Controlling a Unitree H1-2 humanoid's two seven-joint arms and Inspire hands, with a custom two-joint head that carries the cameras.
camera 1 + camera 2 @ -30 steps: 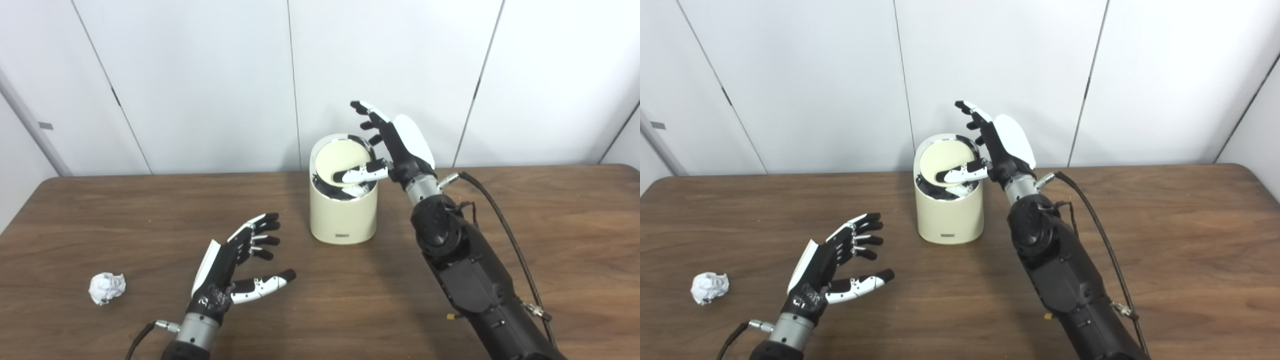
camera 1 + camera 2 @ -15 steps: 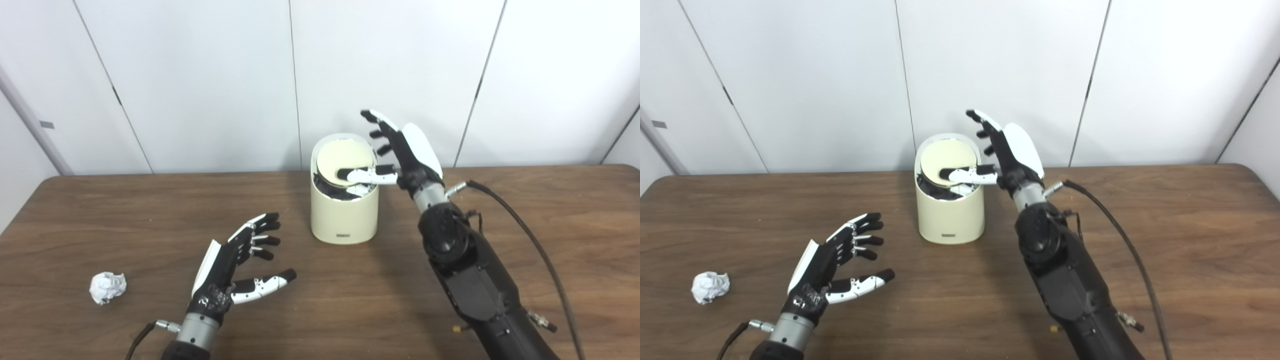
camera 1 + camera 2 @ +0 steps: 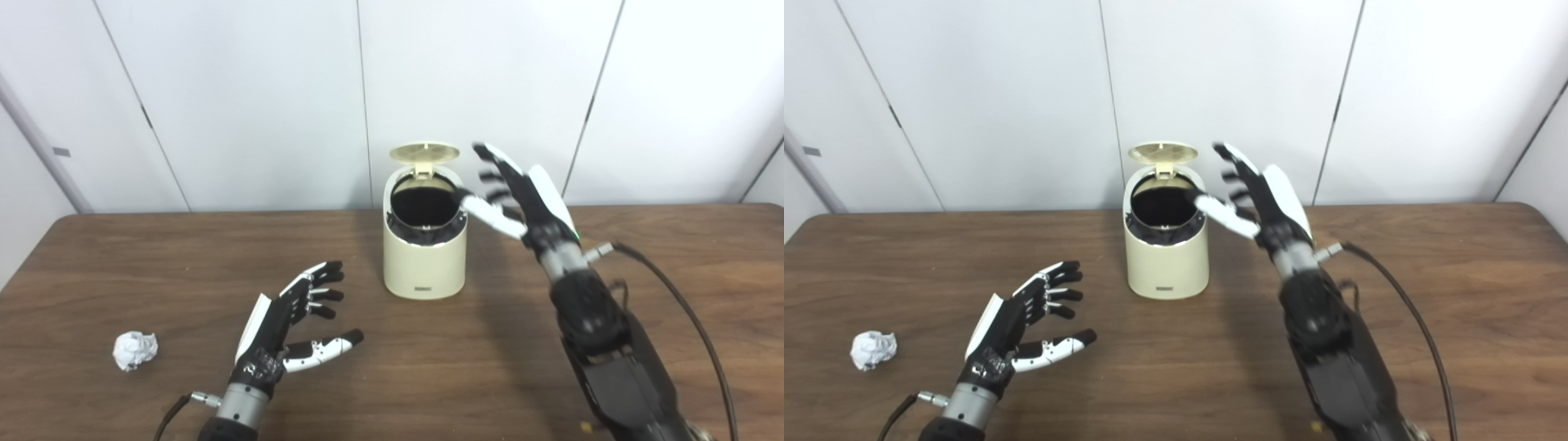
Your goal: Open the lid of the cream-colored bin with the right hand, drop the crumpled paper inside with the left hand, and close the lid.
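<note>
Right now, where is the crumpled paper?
In both head views the crumpled paper lies on the table at the near left, left of the open left hand and far from the bin.

The cream-colored bin (image 3: pixel 1167 263) is standing with its lid (image 3: pixel 1162 151) raised; the right hand (image 3: pixel 1258 199), fingers spread, is hovering just beside its rim.

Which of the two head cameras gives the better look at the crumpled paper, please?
The left eye view: the crumpled paper lies well inside the frame on the table, left of the open left hand. In the right eye view the same paper appears nearer the picture's left edge, equally unobstructed.
</note>
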